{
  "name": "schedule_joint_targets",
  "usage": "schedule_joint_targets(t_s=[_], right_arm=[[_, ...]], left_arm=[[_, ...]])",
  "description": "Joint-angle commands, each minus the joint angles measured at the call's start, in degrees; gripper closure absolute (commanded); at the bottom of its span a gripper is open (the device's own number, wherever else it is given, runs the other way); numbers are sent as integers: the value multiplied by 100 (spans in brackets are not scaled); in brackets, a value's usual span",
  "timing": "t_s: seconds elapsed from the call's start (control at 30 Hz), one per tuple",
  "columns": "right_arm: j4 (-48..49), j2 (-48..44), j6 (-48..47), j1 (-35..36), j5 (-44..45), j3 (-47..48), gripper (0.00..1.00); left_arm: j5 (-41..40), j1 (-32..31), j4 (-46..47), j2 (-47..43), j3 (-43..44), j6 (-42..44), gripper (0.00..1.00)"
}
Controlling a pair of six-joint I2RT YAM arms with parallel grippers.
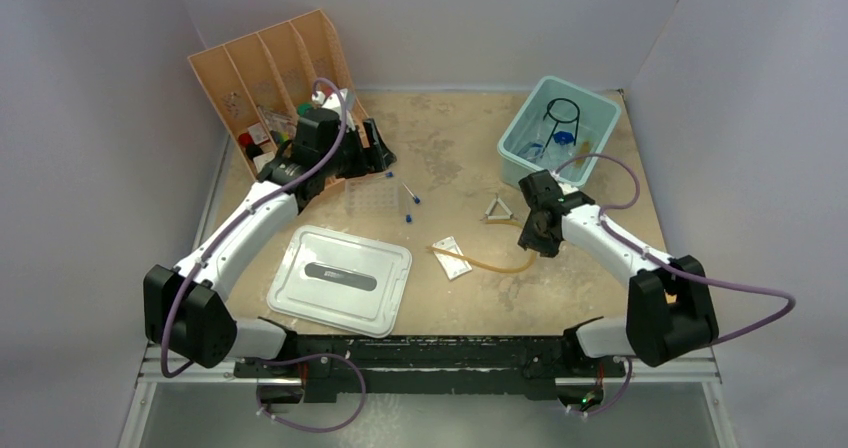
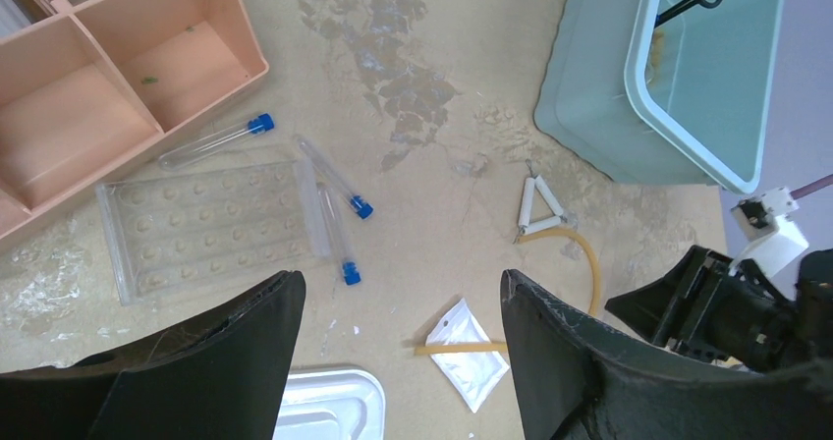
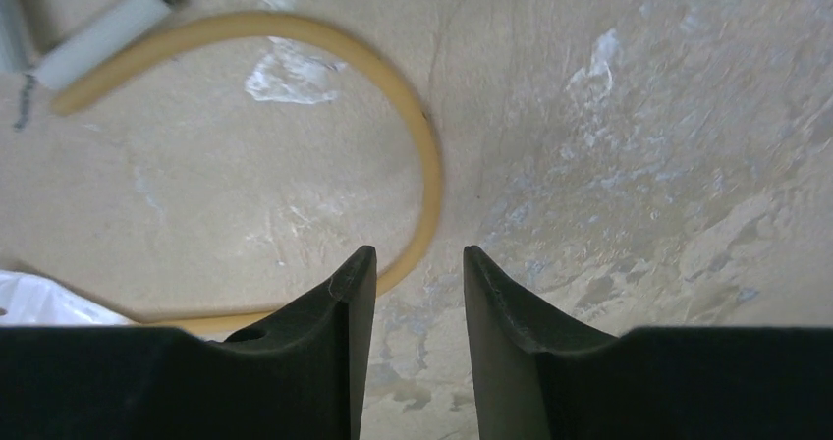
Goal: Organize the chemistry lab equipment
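Nearest the arm bases, the pale lid (image 1: 340, 278) lies flat on the counter (image 1: 450, 158), apparently set aside. Just beyond it, the right claw (image 3: 419, 263) hangs low over the amber rubber hose (image 1: 490, 267), jaws part-way apart with nothing between them. The hose's bend meets the left finger's tip and runs under it, so the claw looks lined up for a pinch there. The hose's near end crosses the small clear packet (image 2: 470, 361); its far end lies against the wire triangle (image 2: 538, 209). Farther on, the left claw (image 2: 401, 293) hovers released and wide above the clear tube rack (image 2: 211, 229) and three loose blue-capped thin tubes (image 2: 334, 180). At the back, the peach organizer (image 1: 270, 68) and the teal bin (image 2: 589, 106) hold items. Apart from the black wire ring (image 1: 563, 110), the bin's contents are too small to name. From overhead, the left claw's fingers are hidden.
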Motion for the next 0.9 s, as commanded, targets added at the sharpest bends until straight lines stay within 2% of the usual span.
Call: schedule_joint_targets(t_s=[0.0, 0.4, 0.53, 0.63, 0.87], right_arm=[[226, -5, 592, -15, -2, -365, 62], [830, 416, 843, -8, -125, -760, 74], [904, 640, 926, -14, -107, -795, 83], [931, 722, 904, -13, -26, -721, 98], [836, 12, -307, -13, -80, 314, 100]], left_arm=[[-65, -25, 400, -355, -112, -169, 28], [-107, -30, 454, -398, -197, -229, 28], [-120, -29, 444, -399, -194, -216, 28], [-146, -23, 434, -404, -193, -210, 28], [-248, -26, 429, -460, -187, -193, 28]])
